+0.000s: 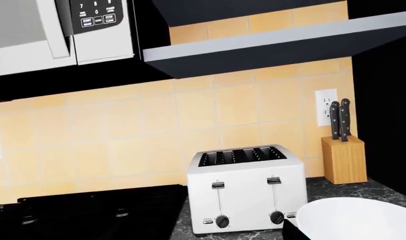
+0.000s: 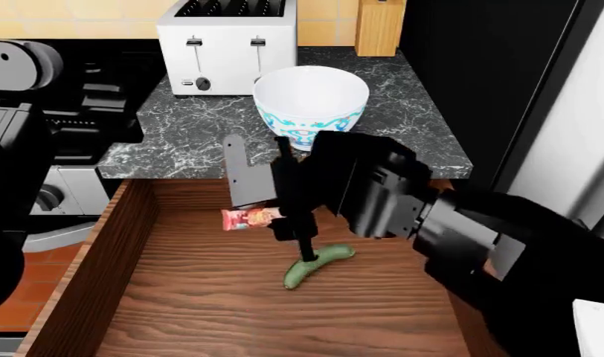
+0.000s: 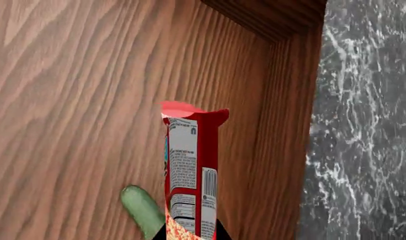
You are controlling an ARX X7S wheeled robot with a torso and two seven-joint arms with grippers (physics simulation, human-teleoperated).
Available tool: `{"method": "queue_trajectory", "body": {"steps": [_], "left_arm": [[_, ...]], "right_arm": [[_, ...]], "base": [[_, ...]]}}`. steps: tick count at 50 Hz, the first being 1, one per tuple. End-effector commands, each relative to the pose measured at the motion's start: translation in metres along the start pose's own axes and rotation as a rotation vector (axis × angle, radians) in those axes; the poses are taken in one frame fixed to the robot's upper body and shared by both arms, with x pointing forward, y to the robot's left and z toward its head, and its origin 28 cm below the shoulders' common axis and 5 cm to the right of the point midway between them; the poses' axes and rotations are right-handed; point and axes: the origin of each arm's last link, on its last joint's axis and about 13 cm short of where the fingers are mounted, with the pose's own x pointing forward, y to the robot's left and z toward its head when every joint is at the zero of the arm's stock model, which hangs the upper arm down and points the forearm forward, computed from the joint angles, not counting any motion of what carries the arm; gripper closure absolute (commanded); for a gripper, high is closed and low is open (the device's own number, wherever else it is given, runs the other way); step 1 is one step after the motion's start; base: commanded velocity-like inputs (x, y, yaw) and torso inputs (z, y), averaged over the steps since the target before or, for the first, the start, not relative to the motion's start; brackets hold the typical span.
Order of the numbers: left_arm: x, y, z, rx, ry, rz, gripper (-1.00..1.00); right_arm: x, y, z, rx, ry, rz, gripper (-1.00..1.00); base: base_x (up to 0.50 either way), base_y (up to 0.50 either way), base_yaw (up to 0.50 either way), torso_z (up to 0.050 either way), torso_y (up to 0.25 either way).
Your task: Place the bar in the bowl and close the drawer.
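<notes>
Red-wrapped, label-printed bar (image 3: 189,175) is clamped between the closed jaws of the right gripper (image 2: 265,216) above the open reddish-brown wooden drawer (image 2: 233,312); the left gripper's jaws are not seen.

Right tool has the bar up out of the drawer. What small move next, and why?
Probably carry the bar forward toward the bowl. The right tool holds it above the open drawer floor, clear of the green vegetable, and the bowl sits just beyond the drawer's back edge on the counter.
</notes>
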Motion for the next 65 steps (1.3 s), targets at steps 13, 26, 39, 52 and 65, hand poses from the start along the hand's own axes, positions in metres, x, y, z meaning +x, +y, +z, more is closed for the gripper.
{"method": "queue_trajectory", "body": {"steps": [13, 26, 39, 52, 65], "left_arm": [[0.002, -0.002, -0.004, -0.004, 0.003, 0.002, -1.00], [0.000, -0.001, -0.002, -0.005, 0.000, 0.007, -1.00], [-0.010, 0.004, 0.004, -0.016, -0.013, 0.011, -1.00], [-0.018, 0.005, 0.005, -0.011, -0.036, -0.002, -1.00], [-0.023, 0.004, 0.012, 0.014, -0.055, -0.039, -1.00]], "right_arm": [[-0.021, -0.037, 0.008, 0.235, -0.355, -0.453, 1.00], [-0.033, -0.042, 0.007, 0.561, -0.435, -0.743, 1.00], [-0.046, -0.050, 0.003, 0.865, -0.427, -1.169, 1.00], [-0.050, -0.052, 0.002, 0.915, -0.424, -1.208, 1.00], [-0.050, -0.052, -0.002, 0.883, -0.431, -1.172, 1.00]], "base": [[0.00, 0.00, 0.00, 0.000, 0.000], [0.00, 0.00, 0.00, 0.000, 0.000], [0.00, 0.00, 0.00, 0.000, 0.000], [0.00, 0.00, 0.00, 0.000, 0.000], [0.00, 0.00, 0.00, 0.000, 0.000]]}}
